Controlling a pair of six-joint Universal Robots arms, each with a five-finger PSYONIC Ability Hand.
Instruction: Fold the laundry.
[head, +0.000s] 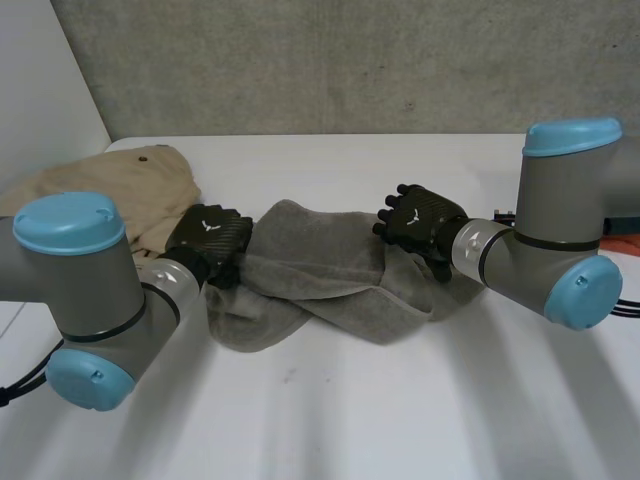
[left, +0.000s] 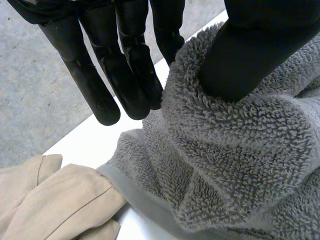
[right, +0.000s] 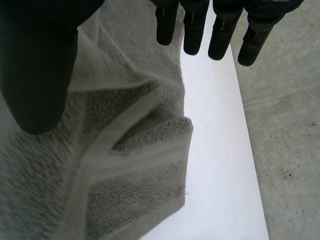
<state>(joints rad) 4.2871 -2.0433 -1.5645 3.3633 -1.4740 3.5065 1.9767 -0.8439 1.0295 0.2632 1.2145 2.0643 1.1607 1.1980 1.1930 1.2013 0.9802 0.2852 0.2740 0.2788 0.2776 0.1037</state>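
The grey towel (head: 310, 275) lies in a crumpled heap in the middle of the white surface (head: 400, 420). A pile of tan clothes (head: 110, 185) sits just beside its left end. The left hand (head: 212, 240) is at the towel's left end. Its fingers (left: 125, 70) are straight and its thumb (left: 250, 45) is pushed down into a fluffy fold. I do not see a real pinch, so I take this hand as open. The right hand (head: 420, 222) is at the towel's right end, spread wide, with straight fingers over the bare surface. It holds nothing. I think the step now is to get hold of the towel and pull it flat before any fold. To do that well, each hand should go for a corner, not a thick lump. A corner (right: 177, 150) with its flat hem lies just under the right hand, and that looks like a good place to pinch. The left hand sits in a thick bunch, so it may need to find the edge first. Then both hands should pull apart gently and evenly. That way the towel opens out and does not drag the tan clothes along or slide off the far edge of the surface.
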